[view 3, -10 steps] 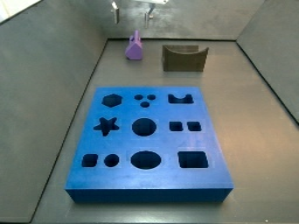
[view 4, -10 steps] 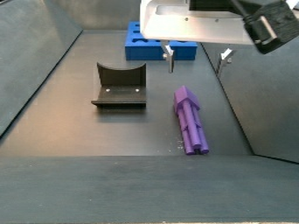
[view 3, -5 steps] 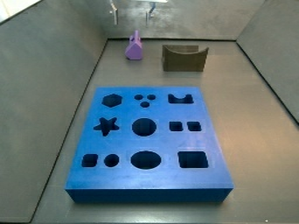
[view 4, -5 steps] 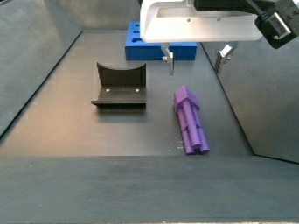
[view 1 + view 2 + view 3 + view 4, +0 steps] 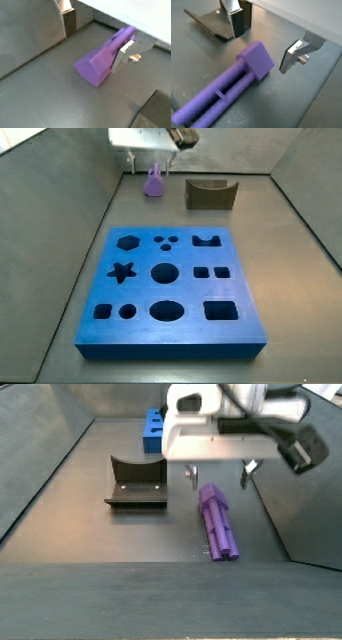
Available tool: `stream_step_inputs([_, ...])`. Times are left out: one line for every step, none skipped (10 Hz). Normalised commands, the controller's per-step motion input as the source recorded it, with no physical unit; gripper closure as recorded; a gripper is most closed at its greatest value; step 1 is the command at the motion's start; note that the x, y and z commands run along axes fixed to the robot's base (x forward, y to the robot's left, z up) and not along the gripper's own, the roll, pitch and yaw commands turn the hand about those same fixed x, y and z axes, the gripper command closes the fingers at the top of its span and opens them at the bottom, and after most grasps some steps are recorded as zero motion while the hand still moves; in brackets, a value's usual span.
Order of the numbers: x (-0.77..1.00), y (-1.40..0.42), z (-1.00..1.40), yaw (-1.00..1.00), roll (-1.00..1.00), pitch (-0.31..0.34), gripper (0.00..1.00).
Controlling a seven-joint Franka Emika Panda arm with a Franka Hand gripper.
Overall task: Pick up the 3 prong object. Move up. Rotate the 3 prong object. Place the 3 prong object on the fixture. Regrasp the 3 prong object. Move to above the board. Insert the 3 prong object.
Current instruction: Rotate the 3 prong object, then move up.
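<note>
The board (image 5: 170, 293) fills the near floor, the fixture (image 5: 210, 194) sits beyond its far right corner. The gripper (image 5: 219, 478) hangs spread wide over the 3 prong object (image 5: 219, 523), which lies flat, untouched.

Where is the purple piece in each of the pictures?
Wrist views: the 3 prong object lies on the floor between the open gripper's fingers.
Side views: far end beside the fixture, 3 prong object; right of fixture, 3 prong object.
Shared landmark: the fixture.
</note>
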Motion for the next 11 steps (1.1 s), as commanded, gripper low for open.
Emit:
stream_step_inputs([0.04,0.02,-1.0,-0.02,0.02,-0.019,0.0])
stream_step_inputs([0.04,0.02,-0.9,-0.01,0.02,-0.016,0.0])
stream_step_inputs([0.04,0.02,-0.7,-0.01,0.02,-0.006,0.0])
stream_step_inputs([0.04,0.02,-0.57,-0.01,0.02,-0.005,0.0])
stream_step_inputs([0.04,0.02,-0.38,-0.01,0.02,-0.012,0.0])
stream_step_inputs([0.04,0.02,-0.25,-0.01,0.02,-0.014,0.0])
stream_step_inputs([0.0,0.0,0.0,0.0,0.0,0.0,1.0])
stream_step_inputs([0.0,0.0,0.83,0.0,0.0,0.0,1.0])
stream_step_inputs([-0.02,0.0,0.8,0.0,0.0,0.015,1.0])
stream_step_inputs([-0.03,-0.01,0.73,0.0,-0.01,0.021,1.0])
stream_step_inputs([-0.02,-0.01,0.56,0.0,-0.01,0.028,1.0])
